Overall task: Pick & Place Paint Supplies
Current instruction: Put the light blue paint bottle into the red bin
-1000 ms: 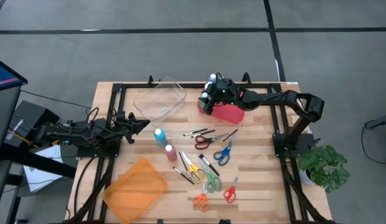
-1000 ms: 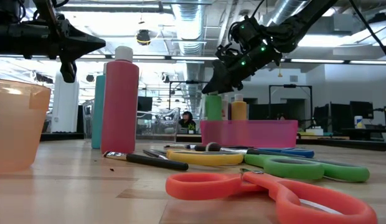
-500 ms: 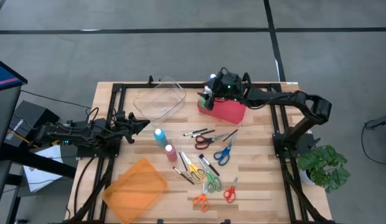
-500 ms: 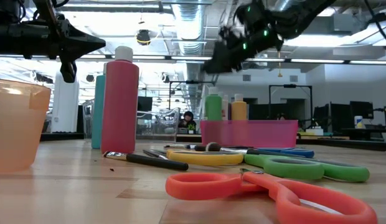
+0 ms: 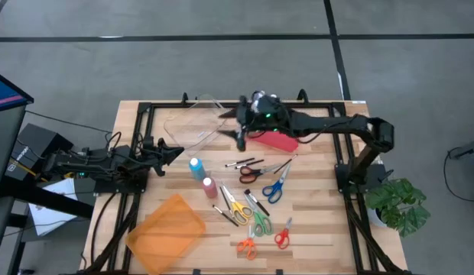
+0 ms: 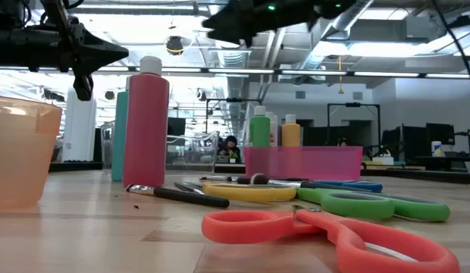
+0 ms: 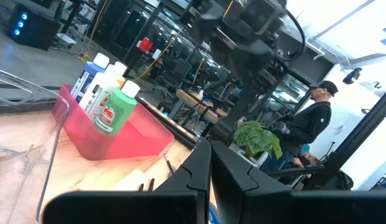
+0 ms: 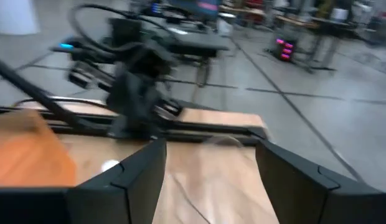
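A teal paint bottle (image 5: 196, 167) and a pink one (image 5: 209, 188) stand upright on the table's middle left. Both show large in the low view, the pink bottle (image 6: 146, 125) in front of the teal bottle (image 6: 119, 136). Several more bottles, among them a green one (image 7: 112, 109) and a yellow one (image 6: 291, 133), stand in the pink bin (image 5: 281, 142). My right gripper (image 5: 234, 128) hovers open and almost level, high above the table left of the bin, with nothing between its fingers (image 8: 210, 149). My left gripper (image 5: 176, 150) waits shut at the table's left edge.
A clear tray (image 5: 197, 122) sits at the far left under my right gripper. An orange bin (image 5: 167, 233) lies at the near left corner. Several scissors (image 5: 256, 218) and paintbrushes (image 5: 245, 163) are strewn over the near middle. A person (image 7: 311, 124) stands beyond the table.
My right gripper has risen from the green bottle in the pink bin and swung toward the table's left, tipping from a downward slant to almost level. The green bottle stays upright in the bin.
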### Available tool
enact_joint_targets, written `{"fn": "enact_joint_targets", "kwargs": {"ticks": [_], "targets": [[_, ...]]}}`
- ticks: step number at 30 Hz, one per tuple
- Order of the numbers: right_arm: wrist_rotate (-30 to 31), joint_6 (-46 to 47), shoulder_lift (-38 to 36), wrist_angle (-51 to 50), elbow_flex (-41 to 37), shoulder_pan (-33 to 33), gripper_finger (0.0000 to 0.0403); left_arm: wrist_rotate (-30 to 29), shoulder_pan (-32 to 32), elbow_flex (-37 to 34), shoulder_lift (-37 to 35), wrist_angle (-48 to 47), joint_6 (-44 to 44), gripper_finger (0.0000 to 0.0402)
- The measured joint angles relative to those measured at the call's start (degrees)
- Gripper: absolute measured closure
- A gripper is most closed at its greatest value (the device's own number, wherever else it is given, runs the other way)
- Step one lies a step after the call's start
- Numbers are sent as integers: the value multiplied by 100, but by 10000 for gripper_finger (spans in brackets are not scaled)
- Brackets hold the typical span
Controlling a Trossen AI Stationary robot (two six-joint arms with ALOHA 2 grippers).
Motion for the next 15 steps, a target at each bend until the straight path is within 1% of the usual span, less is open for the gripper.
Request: {"fn": "enact_joint_targets", "kwargs": {"ticks": [7, 11, 15], "targets": [[-589, 2, 1113, -32, 986, 442, 158, 2, 0, 0, -2, 2, -3, 396], [-931, 0, 1640, -322, 1533, 627, 158, 0, 0, 0, -2, 2, -4, 396], [-1051, -4, 2136, -463, 1977, 761, 158, 1, 1, 0, -1, 2, -3, 396]]}}
